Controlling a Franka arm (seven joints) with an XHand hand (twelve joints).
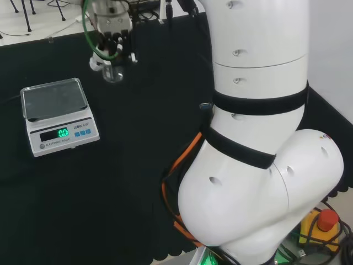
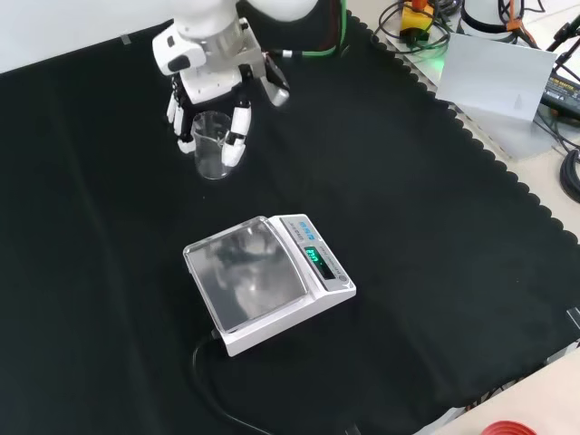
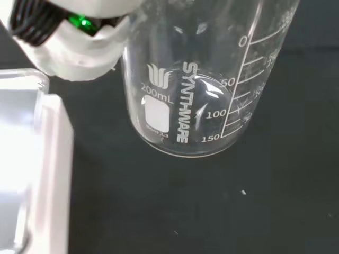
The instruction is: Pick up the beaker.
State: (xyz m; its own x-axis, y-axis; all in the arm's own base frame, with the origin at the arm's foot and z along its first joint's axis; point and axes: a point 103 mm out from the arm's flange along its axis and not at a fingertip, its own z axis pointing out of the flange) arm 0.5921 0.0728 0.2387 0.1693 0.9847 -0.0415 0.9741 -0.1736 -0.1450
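Beaker (image 2: 212, 145) upright in the air, beyond scale (image 2: 263, 281) in front view. Hand (image 2: 213, 82) curled round beaker. Risk: smooth clear glass slipping or tipping while held.

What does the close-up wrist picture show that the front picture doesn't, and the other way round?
Wrist view alone: printed markings and a graduated scale on the glass. Front view alone: the whole scale with its green display, its cable, and the robot hand with fingers down around the beaker. Both share the clear beaker, the black cloth and the scale, a white edge in the wrist view.
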